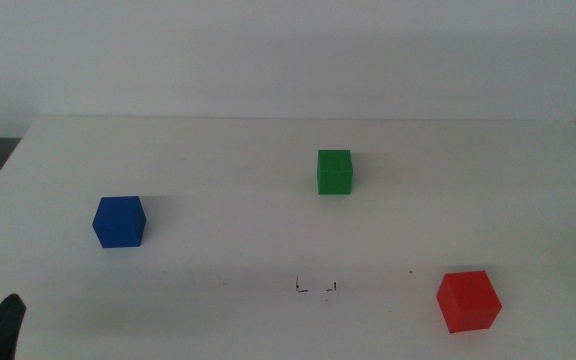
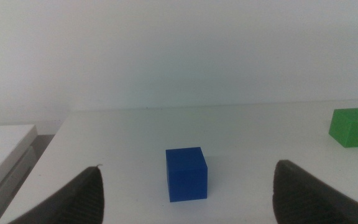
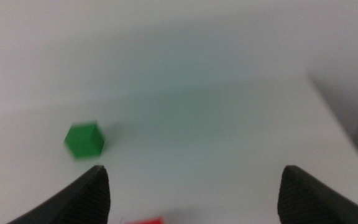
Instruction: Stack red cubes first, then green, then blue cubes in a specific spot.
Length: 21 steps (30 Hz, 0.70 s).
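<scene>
Nearest your middle camera, the left gripper shows only as a dark tip at the table's front left corner. Its jaws stand wide apart and hold nothing, with the blue cube on the table beyond the gap between them. You see the right gripper only in its own wrist view, jaws equally wide and empty, and the picture is blurred.

On the white table the three cubes sit well apart. The red cube rests at front right, turned slightly so one corner faces you. The green cube stands farther back, near the middle, almost square to your view. The blue cube sits at left, also slightly turned. As cubes, none has a long axis.

Between red and blue, near the front edge, you find the two black marks with bare white surface between them. A lone black speck lies just right of the marks.
</scene>
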{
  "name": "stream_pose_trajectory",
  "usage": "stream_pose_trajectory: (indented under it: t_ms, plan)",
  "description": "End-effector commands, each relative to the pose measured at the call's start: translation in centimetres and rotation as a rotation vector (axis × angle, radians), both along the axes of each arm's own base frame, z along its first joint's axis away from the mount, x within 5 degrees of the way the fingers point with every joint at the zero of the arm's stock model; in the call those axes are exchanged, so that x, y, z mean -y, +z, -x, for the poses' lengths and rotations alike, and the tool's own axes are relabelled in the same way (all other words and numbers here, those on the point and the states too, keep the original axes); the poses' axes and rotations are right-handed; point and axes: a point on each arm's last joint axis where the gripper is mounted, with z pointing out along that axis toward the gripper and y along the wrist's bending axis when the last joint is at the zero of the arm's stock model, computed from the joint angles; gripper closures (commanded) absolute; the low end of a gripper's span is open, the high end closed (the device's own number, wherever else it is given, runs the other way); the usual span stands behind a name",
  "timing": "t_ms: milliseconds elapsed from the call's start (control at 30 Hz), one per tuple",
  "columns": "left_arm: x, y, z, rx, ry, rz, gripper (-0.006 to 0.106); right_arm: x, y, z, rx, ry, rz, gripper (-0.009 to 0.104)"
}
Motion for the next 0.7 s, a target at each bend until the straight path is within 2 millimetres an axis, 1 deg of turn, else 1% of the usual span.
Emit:
stream_pose_trajectory:
  t_ms: [0, 67, 200, 333, 500, 667]
  plan:
    - [0.0, 0.1, 0.0, 0.014, 0.002, 0.003, 0.010, -0.3, 1.8, -0.7, -0.131, 0.028, -0.008, 0.018]
    - [0.0, 0.1, 0.0, 0.014, 0.002, 0.003, 0.010, -0.5, 3.2, -1.5, -0.213, 0.048, -0.027, 0.018]
    - [0.0, 0.1, 0.0, 0.014, 0.002, 0.003, 0.010, -0.8, 5.1, -2.6, -0.333, 0.078, -0.043, 0.018]
    - [0.0, 0.1, 0.0, 0.014, 0.002, 0.003, 0.010, -1.2, 5.9, -3.2, -0.384, 0.106, -0.076, 0.018]
    - [0.0, 0.1, 0.0, 0.014, 0.002, 0.003, 0.010, -1.2, 6.6, -5.1, -0.469, 0.100, -0.097, 0.018]
    - [0.0, 0.1, 0.0, 0.014, 0.002, 0.003, 0.010, -1.2, 7.6, -6.6, -0.643, 0.112, -0.048, 0.018]
